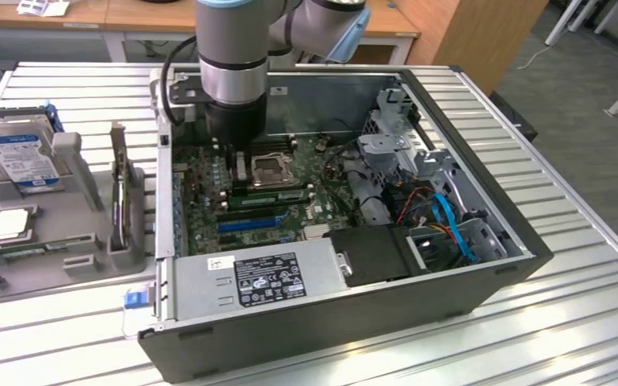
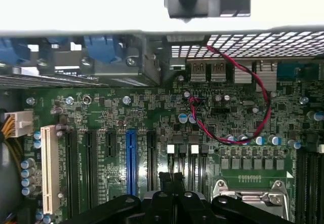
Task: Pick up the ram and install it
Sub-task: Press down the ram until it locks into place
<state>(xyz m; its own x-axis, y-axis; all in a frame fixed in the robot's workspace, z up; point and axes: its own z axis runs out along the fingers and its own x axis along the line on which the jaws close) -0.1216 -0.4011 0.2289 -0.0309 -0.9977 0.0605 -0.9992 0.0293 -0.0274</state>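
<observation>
Looks like a lab to me: slatted metal bench (image 1: 566, 241), open PC case (image 1: 395, 322), wooden desks (image 1: 73, 16) behind.

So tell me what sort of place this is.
Probably a robotics lab or test workshop for computer assembly. An open desktop PC case lies on a ribbed aluminium table with its motherboard exposed, a grey fixture beside it holds a hard drive, and wooden desks stand behind.

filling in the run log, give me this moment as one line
arm: inside open computer case | gripper: low over motherboard, near processor socket | ram: not seen in gripper
</observation>
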